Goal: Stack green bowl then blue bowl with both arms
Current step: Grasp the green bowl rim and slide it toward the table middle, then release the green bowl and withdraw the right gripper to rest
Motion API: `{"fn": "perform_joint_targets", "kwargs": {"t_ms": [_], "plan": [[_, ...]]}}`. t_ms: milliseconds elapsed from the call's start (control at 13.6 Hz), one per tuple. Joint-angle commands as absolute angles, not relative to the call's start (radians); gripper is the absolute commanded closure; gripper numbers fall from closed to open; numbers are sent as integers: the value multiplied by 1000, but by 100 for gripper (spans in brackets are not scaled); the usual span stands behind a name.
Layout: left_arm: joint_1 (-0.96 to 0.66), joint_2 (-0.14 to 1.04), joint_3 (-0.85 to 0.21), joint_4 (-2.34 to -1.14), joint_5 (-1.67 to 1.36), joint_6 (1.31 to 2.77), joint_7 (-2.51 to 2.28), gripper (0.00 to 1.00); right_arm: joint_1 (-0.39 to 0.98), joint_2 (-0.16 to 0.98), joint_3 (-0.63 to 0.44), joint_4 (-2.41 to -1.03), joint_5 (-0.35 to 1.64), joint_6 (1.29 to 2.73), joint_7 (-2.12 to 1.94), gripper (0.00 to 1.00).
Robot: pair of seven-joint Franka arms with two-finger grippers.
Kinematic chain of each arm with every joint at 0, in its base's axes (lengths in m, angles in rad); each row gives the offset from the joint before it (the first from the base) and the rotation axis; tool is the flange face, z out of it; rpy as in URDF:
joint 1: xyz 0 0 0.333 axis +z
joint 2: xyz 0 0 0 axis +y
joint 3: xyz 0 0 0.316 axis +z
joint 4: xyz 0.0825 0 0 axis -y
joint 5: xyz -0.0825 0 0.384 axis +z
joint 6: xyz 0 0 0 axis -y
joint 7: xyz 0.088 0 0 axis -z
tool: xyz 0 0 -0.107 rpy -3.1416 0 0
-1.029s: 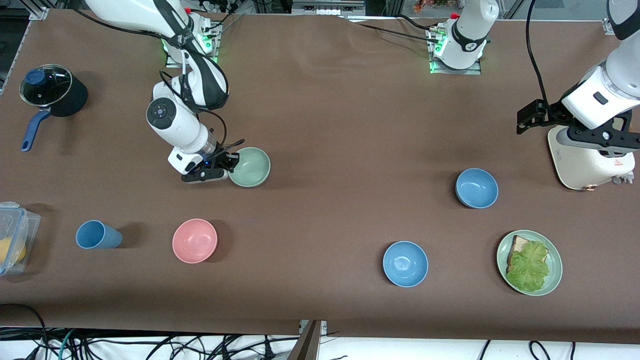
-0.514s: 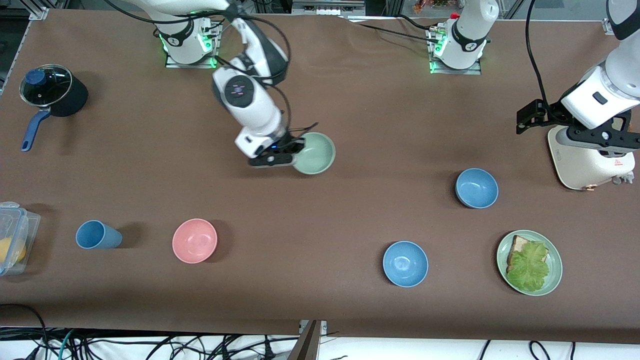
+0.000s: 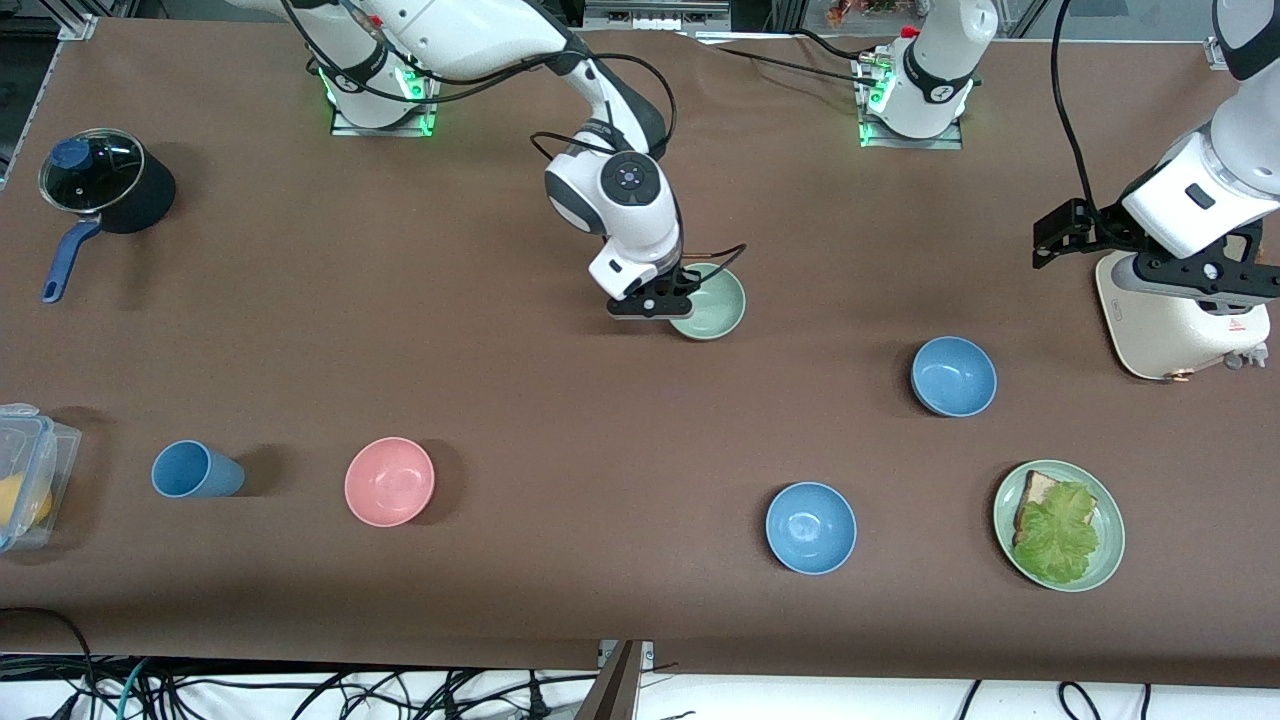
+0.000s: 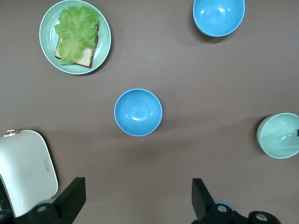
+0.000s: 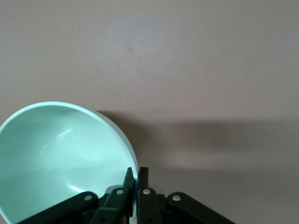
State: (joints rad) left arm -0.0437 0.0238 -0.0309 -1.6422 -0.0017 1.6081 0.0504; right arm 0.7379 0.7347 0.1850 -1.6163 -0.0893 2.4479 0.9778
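Carrying: my right claw [image 3: 668,300] is clamped shut on the rim of the green bowl [image 3: 712,303], one finger inside the rim and one outside, as the right wrist view shows.
Just changed: a second ago I had this bowl nearer my right arm's end of the desk. It has since swept across the frame and now sits in the upper middle.
Height: the bowl looks low, but I cannot tell if its base touches the desk yet.
Meaning for the task: I judge the green bowl is close to its stacking spot and not yet released. The blue bowl's turn comes after.
Right arm's end: a black pot with a glass lid [image 3: 100,185] sits high in the frame. Lower down are a clear container [image 3: 30,470], a blue cup [image 3: 195,470] standing upright and a pink bowl [image 3: 389,481], none of them touched.
Lower middle: a brighter blue bowl [image 3: 811,527] stands alone, well apart from mine.
Blue bowl: the muted blue bowl [image 3: 954,375] stands upright at mid-height toward the left arm's end, not stacked.
Left claw: my left claw [image 4: 135,200] waits with its fingers spread wide and nothing in them. It hangs over the desk beside a white appliance [image 3: 1170,330], with the blue bowl in its wrist view.
Low at that end: a green plate [image 3: 1105,560] carries bread and lettuce.
Surface: the desk [image 3: 600,420] has a plain brown matte covering, slightly rippled near the top edge.
Room: loose cables [image 3: 300,690] lie along the bottom edge, and metal framing shows along the top.
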Motion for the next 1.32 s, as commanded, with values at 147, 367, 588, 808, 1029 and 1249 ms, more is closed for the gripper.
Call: {"fn": "perform_joint_targets", "kwargs": {"t_ms": [147,367,588,808,1029,1249], "plan": [[-41,37,-37,-1612,25,1589,49,0,765,764,158,-1572,-107,2430,1003,79],[-41,37,-37,-1612,25,1589,48,0,756,750,149,-1516,-100,2363,1003,0],[-41,37,-43,-1612,23,1588,48,0,715,730,141,-1360,-95,2113,991,0],[-41,46,-37,-1612,23,1580,52,0,574,617,143,-1364,-94,2044,932,0],[-31,104,-28,-1606,23,1578,57,0,424,504,141,-1367,-31,1863,660,0],[35,155,-21,-1591,23,1583,92,0,274,358,135,-1409,-12,1700,504,0]]}}
